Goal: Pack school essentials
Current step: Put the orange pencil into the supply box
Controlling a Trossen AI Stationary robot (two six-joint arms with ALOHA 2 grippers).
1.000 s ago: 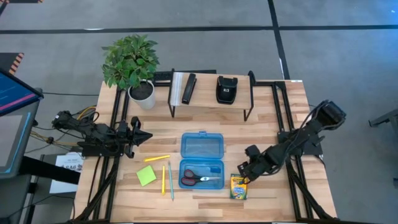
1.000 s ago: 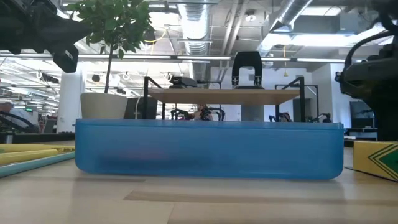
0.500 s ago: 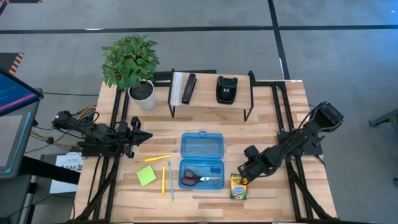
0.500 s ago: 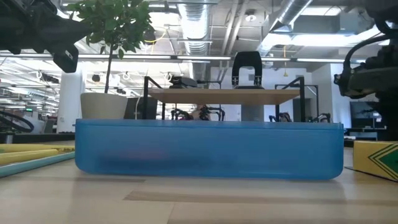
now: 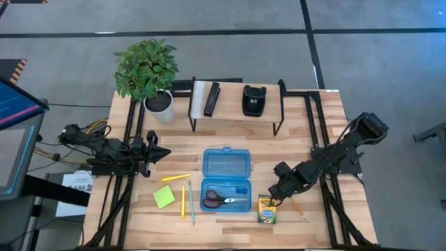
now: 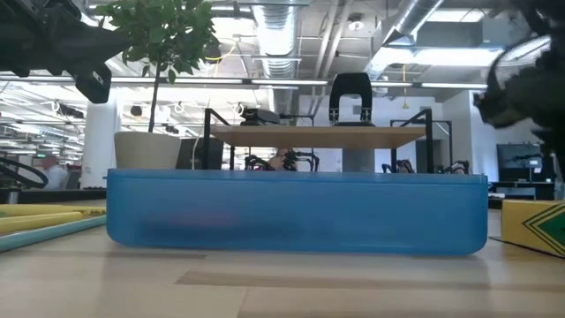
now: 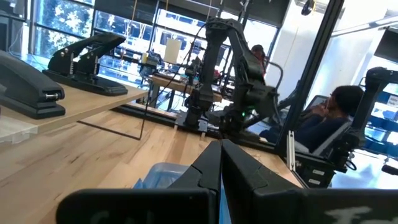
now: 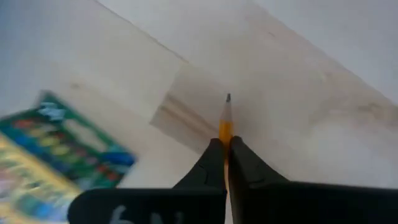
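Observation:
My right gripper (image 5: 279,194) stands at the table's near right, beside the crayon box (image 5: 267,209), pointing down and shut on an orange pencil (image 8: 225,127). The open blue case (image 5: 226,180) lies in the middle, with the red-handled scissors (image 5: 223,201) in its near half. The green sticky-note pad (image 5: 164,196) and thin pencils (image 5: 187,201) lie flat to its left. My left gripper (image 5: 164,153) waits shut at the table's left, touching nothing. My right gripper pinches the orange pencil near its sharpened end (image 8: 225,138) between its two fingers, which come from above. The tip (image 8: 228,98) sticks out past the fingers. The rest of the shaft (image 5: 300,210) runs toward the table's near right corner. Whether the pencil is clear of the table, I cannot tell.
A potted plant (image 5: 148,70) stands at the far left. A raised shelf (image 5: 237,104) at the far middle carries two black stapler-like objects. Bare wood lies near the front edge and right of the crayon box.
My right gripper has shut on the orange pencil and has risen a little, rolling slightly. The pencil's shaft now shows beside the gripper in the high view, where it did not show before.

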